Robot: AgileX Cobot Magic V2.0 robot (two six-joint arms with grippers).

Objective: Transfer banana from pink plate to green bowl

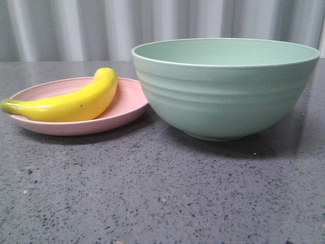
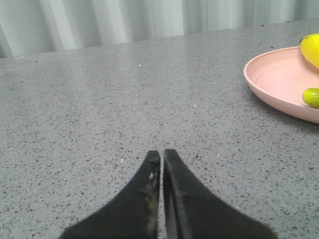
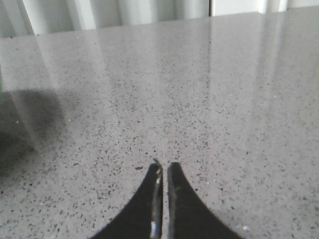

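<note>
Beside left gripper (image 2: 162,154), plated banana (image 2: 311,49)

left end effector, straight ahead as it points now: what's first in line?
Probably nothing: the left end effector, fingers together, points over bare table toward the curtain. The pink plate with the banana sits off to one side of that line. Depth is unclear.

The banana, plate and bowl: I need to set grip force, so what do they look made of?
The banana looks like molded plastic: glossy, uniformly bright yellow, with smooth highlights, though a real one cannot be ruled out. The pink plate and the green bowl look like matte plastic or a fibre composite: dull, evenly coloured, no glaze shine, with molded ridges on the bowl.
</note>
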